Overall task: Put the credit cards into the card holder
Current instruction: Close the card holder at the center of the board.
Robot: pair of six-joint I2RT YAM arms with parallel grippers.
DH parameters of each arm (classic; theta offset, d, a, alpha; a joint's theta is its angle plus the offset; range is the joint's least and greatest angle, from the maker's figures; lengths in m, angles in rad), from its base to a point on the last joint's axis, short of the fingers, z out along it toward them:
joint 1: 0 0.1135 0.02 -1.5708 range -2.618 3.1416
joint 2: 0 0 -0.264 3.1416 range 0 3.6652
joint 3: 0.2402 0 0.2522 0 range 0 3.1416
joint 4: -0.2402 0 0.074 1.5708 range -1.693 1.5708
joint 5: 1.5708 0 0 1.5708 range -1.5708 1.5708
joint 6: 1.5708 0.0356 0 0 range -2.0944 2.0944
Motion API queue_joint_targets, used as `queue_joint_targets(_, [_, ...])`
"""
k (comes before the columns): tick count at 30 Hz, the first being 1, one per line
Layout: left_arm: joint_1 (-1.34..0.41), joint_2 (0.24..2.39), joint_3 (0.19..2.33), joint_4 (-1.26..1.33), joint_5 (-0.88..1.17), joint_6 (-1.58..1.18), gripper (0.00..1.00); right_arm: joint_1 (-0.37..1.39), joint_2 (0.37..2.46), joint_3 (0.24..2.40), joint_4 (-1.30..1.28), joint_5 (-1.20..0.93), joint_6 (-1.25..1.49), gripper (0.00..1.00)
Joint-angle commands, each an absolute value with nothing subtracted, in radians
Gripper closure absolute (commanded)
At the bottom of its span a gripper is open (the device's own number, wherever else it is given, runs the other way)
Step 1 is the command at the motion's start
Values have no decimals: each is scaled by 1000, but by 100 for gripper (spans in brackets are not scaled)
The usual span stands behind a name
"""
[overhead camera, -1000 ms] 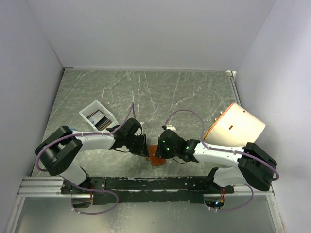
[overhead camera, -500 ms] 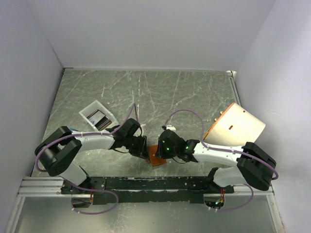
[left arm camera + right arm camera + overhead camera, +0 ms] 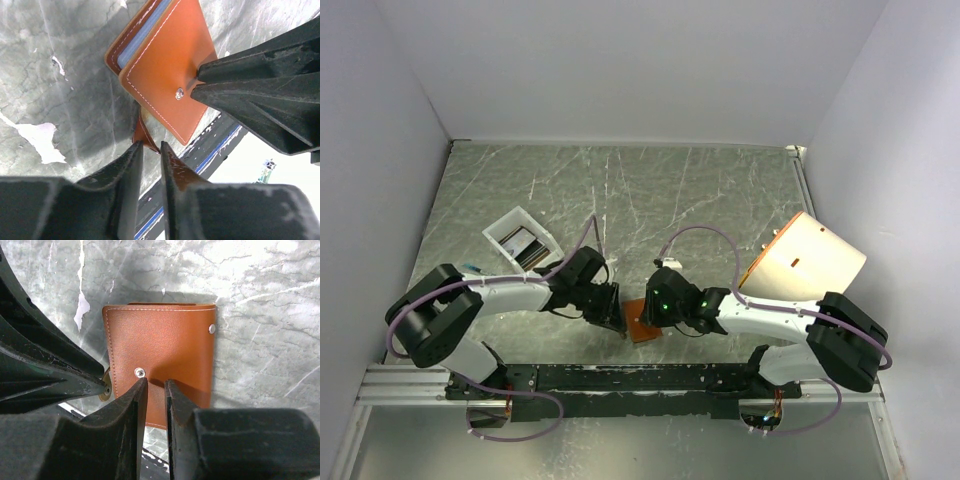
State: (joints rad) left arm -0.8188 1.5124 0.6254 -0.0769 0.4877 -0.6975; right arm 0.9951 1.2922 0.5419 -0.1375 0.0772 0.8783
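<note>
Currently holding the brown leather card holder [image 3: 642,326] from both sides, low on the counter [image 3: 650,190] by its near edge: left gripper [image 3: 151,146] jaws clenched on the strap tab, right gripper [image 3: 156,384] jaws resting on the stud flap. Credit cards [image 3: 523,246] lying in the white tray [image 3: 498,231], well apart.

Card holder [image 3: 642,327]: orange-brown leather, white stitching, folded shut, flat on table [image 3: 650,190] by near edge. Silver stud mid-face, second stud at one corner. Pale blue-grey lining showing along open side. Small strap tab sticking out from one edge.

Credit cards [image 3: 523,245]: several, dark and light, packed in white tray [image 3: 500,225], off to left, well apart from leather fold. Finer details too small to tell.
</note>
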Motion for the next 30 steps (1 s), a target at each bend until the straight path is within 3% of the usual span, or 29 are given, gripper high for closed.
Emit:
queue_joint_targets(1, [-813, 1494, 606, -57, 531, -708, 73, 1000, 1307, 519, -160, 125, 879, 79])
queue_joint_targets(7, [-813, 1481, 607, -37, 524, -724, 93, 1014, 1335, 531, -183, 142, 879, 80])
queue_joint_targets(21, [-812, 1480, 588, 66, 522, -810, 93, 1086, 1361, 594, -281, 242, 870, 80])
queue_joint_targets(30, [-813, 1469, 565, 139, 513, -887, 93, 1105, 1390, 562, -216, 258, 825, 81])
